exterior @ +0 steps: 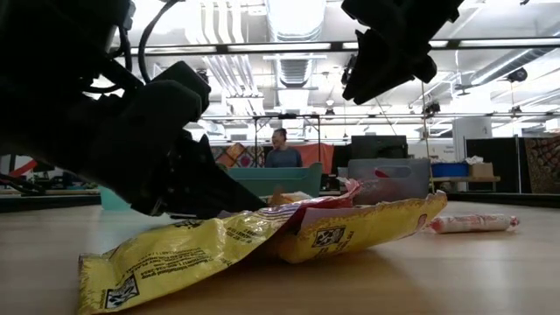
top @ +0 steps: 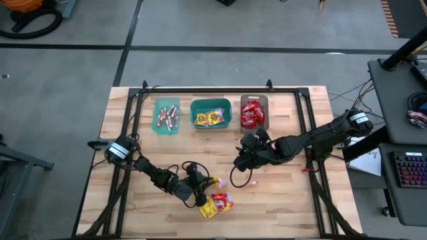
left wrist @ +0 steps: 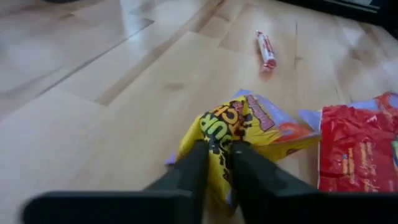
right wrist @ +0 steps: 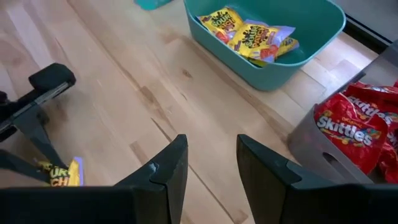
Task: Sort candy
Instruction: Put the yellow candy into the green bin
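My left gripper [left wrist: 217, 167] is low over the table's near middle, shut on a yellow candy packet [left wrist: 231, 127]. A red packet [left wrist: 357, 149] lies beside it, and a second yellow packet [top: 208, 212] lies nearer the front edge. A pinkish stick [left wrist: 266, 48] lies on the wood beyond. My right gripper [right wrist: 211, 168] hangs open above the table's middle [top: 241, 160], holding nothing. At the far edge stand three bins: one with sticks [top: 167, 115], a teal one with yellow packets [right wrist: 267, 31], and a grey-brown one with red packets [right wrist: 354, 124]. My left gripper pinches the yellow packet's near end [left wrist: 219, 140] between its two fingers. The fingers come slanting down from the table's left. The rest of the packet is bunched up ahead of the fingers.
Black rails [top: 137, 133] run along the table's left, right and far sides. Bare wood lies between the bins and the loose candy. A person [exterior: 282, 150] stands in the room far behind the table.
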`<action>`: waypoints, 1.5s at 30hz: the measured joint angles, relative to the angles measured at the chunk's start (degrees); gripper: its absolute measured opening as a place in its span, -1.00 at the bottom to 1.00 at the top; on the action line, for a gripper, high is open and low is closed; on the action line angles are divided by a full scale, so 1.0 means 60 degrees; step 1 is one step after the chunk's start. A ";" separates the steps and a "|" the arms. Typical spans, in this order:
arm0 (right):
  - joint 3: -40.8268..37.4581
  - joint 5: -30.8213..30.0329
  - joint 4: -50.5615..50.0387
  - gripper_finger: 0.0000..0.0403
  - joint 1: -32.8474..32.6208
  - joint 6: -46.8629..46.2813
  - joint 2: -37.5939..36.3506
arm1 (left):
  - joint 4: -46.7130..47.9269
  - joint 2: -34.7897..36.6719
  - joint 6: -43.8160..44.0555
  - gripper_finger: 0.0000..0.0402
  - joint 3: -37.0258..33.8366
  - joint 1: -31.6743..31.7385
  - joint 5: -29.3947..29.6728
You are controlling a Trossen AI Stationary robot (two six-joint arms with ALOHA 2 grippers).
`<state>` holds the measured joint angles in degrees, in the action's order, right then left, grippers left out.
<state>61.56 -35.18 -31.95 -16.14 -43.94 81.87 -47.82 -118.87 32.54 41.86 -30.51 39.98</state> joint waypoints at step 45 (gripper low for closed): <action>-0.1249 -0.0849 0.2422 -0.36 -0.0725 -0.0503 0.0000 | 0.6483 0.5964 -0.4024 -0.94 -0.0164 0.6861 -0.0538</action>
<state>54.06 -40.27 -17.42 -20.49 -46.96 81.87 -8.92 -83.08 8.40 40.87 10.66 36.75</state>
